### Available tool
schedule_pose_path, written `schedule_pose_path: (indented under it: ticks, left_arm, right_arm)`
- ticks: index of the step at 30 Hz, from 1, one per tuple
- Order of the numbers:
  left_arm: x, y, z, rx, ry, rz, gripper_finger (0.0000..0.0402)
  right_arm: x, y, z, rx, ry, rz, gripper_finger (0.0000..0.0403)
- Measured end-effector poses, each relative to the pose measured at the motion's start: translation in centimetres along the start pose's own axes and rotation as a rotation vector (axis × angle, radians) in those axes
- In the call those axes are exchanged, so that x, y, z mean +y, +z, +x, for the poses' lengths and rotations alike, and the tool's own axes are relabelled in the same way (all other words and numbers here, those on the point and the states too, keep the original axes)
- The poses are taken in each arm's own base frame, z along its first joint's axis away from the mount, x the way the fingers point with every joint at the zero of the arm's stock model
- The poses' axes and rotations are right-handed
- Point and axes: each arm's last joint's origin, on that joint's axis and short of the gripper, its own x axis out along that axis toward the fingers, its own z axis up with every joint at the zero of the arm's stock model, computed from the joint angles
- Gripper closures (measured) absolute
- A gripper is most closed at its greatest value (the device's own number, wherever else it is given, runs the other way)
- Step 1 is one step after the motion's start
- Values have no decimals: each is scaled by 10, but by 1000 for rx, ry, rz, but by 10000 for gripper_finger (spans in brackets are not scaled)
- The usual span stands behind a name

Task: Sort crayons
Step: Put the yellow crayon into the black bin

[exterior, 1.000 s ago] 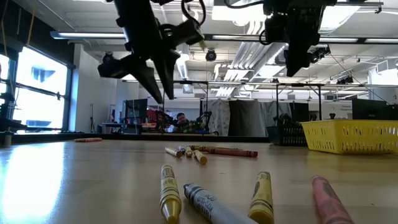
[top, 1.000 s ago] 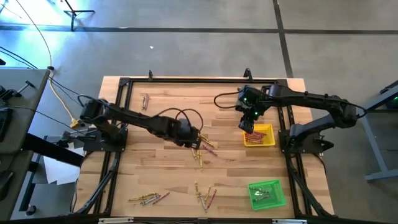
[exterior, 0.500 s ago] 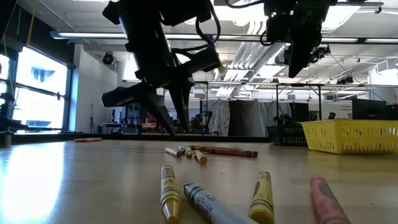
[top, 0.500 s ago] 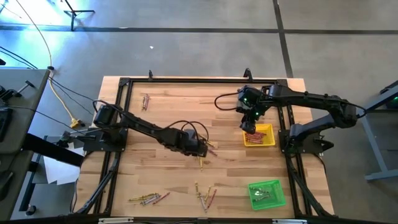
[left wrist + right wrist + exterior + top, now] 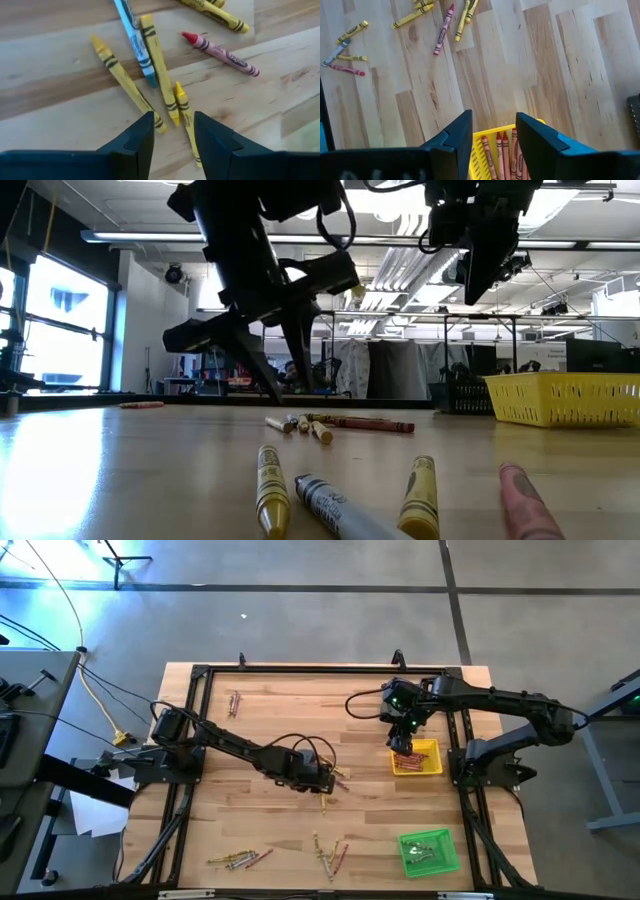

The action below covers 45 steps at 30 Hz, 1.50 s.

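Crayons lie in loose groups on the wooden table. At the table's middle my left gripper [image 5: 325, 780] stands low and open over one group [image 5: 159, 65]. Its fingers [image 5: 142, 142] stand on either side of the ends of two yellow crayons [image 5: 184, 112]; whether they touch, I cannot tell. A blue crayon [image 5: 134, 40] and a red one [image 5: 220, 47] lie just beyond. My right gripper [image 5: 403, 735] hangs open and holds nothing, above the yellow tray [image 5: 432, 762], which holds red crayons [image 5: 502, 147].
A green tray [image 5: 430, 850] with crayons sits at the near right. More crayons lie at the far left [image 5: 235, 702], the near left [image 5: 240, 860] and the near middle [image 5: 330, 855]. A black frame [image 5: 190, 720] runs around the table's edges.
My left gripper has come down and toward the table's right, onto the middle group of crayons, and its fingers have spread wider. It has kept still for the last half second. The crayons have not moved.
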Motion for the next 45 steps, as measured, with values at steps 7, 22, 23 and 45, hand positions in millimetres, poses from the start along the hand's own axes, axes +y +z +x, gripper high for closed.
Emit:
schedule_pose_path:
  ticks: [7, 22, 23, 45]
  left_arm:
    - [5, 0, 0, -5, 49, -50, 275]
    - [9, 1, 0, -25, 91, -41, 275]
    - [9, 2, 0, -26, 91, -38, 275]
    - [22, 2, 25, 3, 225, -35, 289]
  right_arm:
    - [0, 0, 0, 0, 1, -18, 266]
    - [0, 0, 0, 1, 1, -22, 266]
    - [0, 0, 0, 0, 1, -23, 266]
    - [-1, 1, 0, -6, -35, -20, 266]
